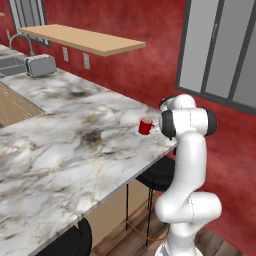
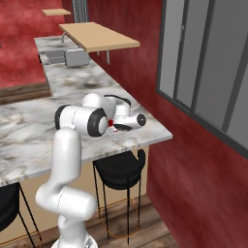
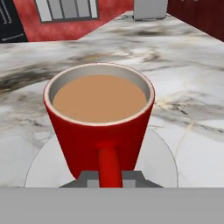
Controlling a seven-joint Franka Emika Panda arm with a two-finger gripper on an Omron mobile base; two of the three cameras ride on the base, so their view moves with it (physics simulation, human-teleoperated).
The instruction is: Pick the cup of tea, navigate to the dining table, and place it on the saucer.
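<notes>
Hand (image 3: 109, 180) clamped on cup of tea's (image 3: 99, 118) handle, mid-frame over saucer (image 3: 162, 159). Could slosh tea if released tilted.

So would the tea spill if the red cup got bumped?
Probably: the tea sits near the rim of the cup, so a tilt could slosh it. The cup looks stiff, and the pincer pinches just its thin handle, so it might swing.

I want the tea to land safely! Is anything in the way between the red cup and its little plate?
Nothing visible is. In the hand view the cup of tea is right over the saucer, with the gripper shut on its handle. Whether it touches the saucer yet, I cannot tell.
</notes>
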